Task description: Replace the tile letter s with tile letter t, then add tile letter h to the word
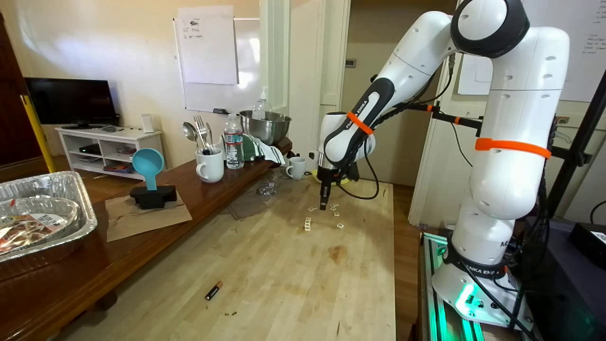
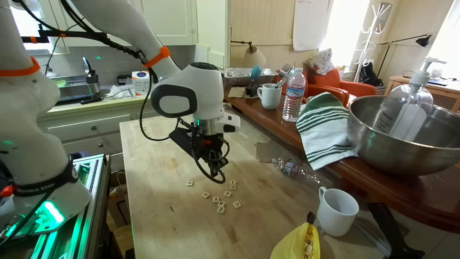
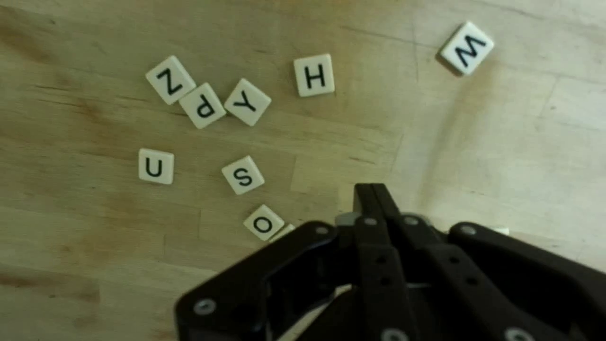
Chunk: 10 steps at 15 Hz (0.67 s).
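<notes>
In the wrist view, tile H [image 3: 314, 75] lies on the surface [image 3: 326, 151] between tile Y [image 3: 247, 102], to its left, and tile W [image 3: 467, 48], to its right. Tile P [image 3: 202, 105] sits between tile Z [image 3: 170, 80] and tile Y. Tile S [image 3: 243, 175] lies below tile Y, right of tile U [image 3: 156, 166].

Both exterior views are facing along the table [image 1: 284, 274] from opposite ends, sharing its tiles [image 2: 221, 204]; the wrist view is looking closely down.

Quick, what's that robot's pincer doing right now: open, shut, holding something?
Pincer: closed, with nothing visible in its grip.
</notes>
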### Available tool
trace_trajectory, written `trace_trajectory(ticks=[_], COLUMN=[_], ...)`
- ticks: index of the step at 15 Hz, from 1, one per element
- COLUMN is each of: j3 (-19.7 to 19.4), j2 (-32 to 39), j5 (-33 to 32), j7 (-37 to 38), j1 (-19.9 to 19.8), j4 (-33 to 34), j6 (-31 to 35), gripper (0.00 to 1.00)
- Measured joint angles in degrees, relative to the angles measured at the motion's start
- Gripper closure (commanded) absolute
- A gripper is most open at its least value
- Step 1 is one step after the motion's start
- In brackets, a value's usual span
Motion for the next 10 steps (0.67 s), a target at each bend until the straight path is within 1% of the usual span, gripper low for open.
trace_trajectory(ticks=[4, 10], j3=[-2.37, -4.80], j2=[-2.08, -2.28], j5=[-0.99, -3.98], j7=[-7.25, -14.13], j1=[-0.18, -0.25], j4=[-1.99, -3.36], j6=[0.50, 1.80], gripper=[1.00, 1.00])
